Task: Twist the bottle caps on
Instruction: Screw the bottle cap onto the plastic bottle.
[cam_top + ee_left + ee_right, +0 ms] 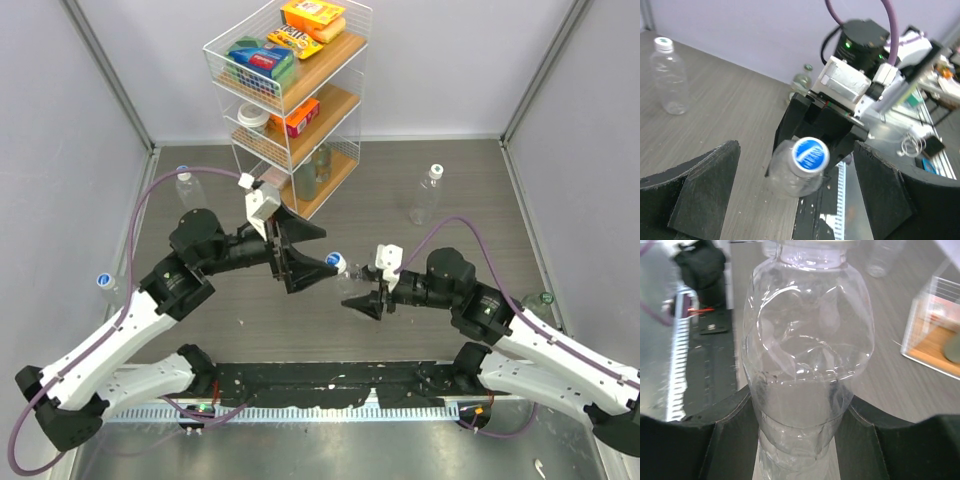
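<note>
One bottle (807,340), gripped at its body by the right pincer (797,440); left pincer (330,252) wide open, flanking its cap (810,155).

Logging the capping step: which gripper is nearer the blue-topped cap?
Left. The left gripper is open right at the cap; the right gripper grips the bottle body, farther down.
</note>
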`<action>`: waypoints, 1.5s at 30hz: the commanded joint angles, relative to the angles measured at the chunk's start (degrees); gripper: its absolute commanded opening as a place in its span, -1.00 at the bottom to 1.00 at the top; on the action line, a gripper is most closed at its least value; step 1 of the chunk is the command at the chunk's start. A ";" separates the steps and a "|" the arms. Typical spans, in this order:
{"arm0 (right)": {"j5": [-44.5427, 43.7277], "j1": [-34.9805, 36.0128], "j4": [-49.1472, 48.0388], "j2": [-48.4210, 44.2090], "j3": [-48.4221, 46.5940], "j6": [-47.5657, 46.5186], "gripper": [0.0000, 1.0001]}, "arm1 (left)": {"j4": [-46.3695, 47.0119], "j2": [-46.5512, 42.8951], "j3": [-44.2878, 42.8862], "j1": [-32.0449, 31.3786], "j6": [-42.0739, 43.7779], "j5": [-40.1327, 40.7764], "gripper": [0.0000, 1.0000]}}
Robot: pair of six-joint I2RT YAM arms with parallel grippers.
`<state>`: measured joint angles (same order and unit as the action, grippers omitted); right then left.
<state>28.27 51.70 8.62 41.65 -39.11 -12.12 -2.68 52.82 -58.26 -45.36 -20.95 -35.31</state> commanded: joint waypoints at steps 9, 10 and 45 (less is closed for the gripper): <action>-33.37 0.42 0.78 8.09 -6.24 5.09 -0.98 | -9.09 6.41 -9.23 0.10 -10.69 23.70 0.99; -33.02 0.33 0.78 8.18 -6.15 5.09 -0.98 | -10.06 7.55 -9.76 0.19 -11.30 25.45 0.99; -32.23 0.42 0.69 8.62 -5.71 4.56 -0.98 | -6.29 16.71 -10.65 -0.34 -21.06 25.73 -0.22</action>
<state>-3.77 51.81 12.40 50.76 -42.70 -7.60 -10.87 70.13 -67.92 -45.45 -42.15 -9.47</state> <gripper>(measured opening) 0.567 0.433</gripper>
